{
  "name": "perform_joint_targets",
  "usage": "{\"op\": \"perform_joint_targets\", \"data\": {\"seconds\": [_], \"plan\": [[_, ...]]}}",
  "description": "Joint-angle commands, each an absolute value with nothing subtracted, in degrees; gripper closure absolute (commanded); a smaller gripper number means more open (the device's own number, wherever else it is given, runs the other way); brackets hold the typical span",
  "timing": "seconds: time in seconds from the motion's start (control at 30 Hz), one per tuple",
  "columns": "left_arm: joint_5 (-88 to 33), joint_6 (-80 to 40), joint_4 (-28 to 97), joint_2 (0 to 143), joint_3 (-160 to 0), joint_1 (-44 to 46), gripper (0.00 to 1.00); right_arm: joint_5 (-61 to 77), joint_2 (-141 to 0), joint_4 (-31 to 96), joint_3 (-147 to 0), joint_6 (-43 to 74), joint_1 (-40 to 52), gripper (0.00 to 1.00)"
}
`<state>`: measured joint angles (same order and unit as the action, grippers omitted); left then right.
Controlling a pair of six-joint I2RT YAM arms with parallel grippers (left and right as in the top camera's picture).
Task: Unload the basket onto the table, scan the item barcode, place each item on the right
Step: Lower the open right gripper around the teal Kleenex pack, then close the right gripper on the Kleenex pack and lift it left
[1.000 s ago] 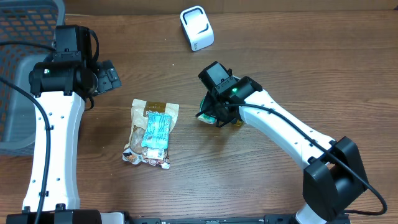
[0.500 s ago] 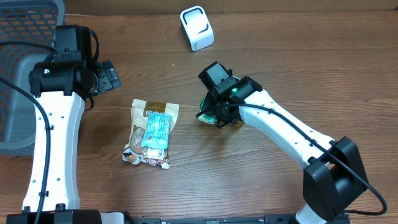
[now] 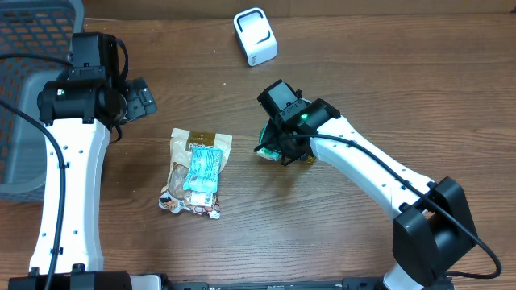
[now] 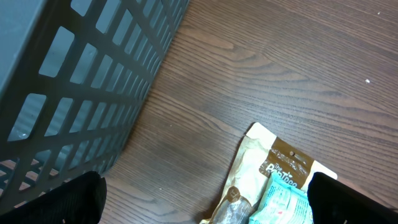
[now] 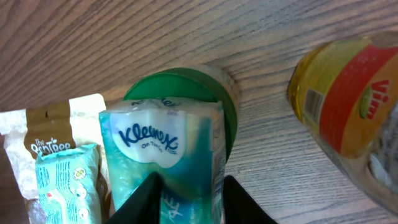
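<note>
I see right end effector [image 5: 189, 198] part open over tissue pack [image 5: 165, 146], pack sticking out ahead of fingers [image 5: 144, 194], low over bench [image 3: 363, 80]. Green lid [image 5: 186, 84] directly beyond pack; contact unclear. Yellow bottle [image 5: 348, 93] close on one side of end effector, snack pouch [image 3: 193, 173] on other side. White scanner [image 3: 255, 36] well apart, farther out. Left end effector [image 4: 205, 208] spread wide above bench, basket [image 4: 74, 81] just beside it, pouch top ahead.

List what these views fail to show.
- Kleenex pack: right wrist view, bottom edge cuts it off; overhead, the right arm mostly covers it.
- Yellow bottle: right wrist view, right edge crops it; its barcode is too blurred to read.
- Snack bag: left wrist view, bottom edge crops it.
</note>
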<state>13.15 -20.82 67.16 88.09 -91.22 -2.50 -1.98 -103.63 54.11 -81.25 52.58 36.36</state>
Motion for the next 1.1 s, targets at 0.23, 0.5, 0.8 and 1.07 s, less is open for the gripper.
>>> {"op": "perform_joint_targets", "data": {"seconds": [0.23,0.5,0.8,1.07], "plan": [[13.9,-20.1,67.1,87.8,-91.7,-2.6,0.01,-4.4,-103.7,54.4,-80.9,52.7,36.2,0.67],[13.9,-20.1,67.1,87.8,-91.7,-2.6,0.01,-4.4,-103.7,54.4,-80.9,52.7,36.2,0.71],[13.9,-20.1,67.1,87.8,-91.7,-2.6,0.0,-4.4,-103.7,54.3,-80.9,52.7,36.2,0.7],[13.9,-20.1,67.1,87.8,-91.7,-2.6,0.0,-4.4,-103.7,54.3,-80.9,52.7,36.2,0.78]]}}
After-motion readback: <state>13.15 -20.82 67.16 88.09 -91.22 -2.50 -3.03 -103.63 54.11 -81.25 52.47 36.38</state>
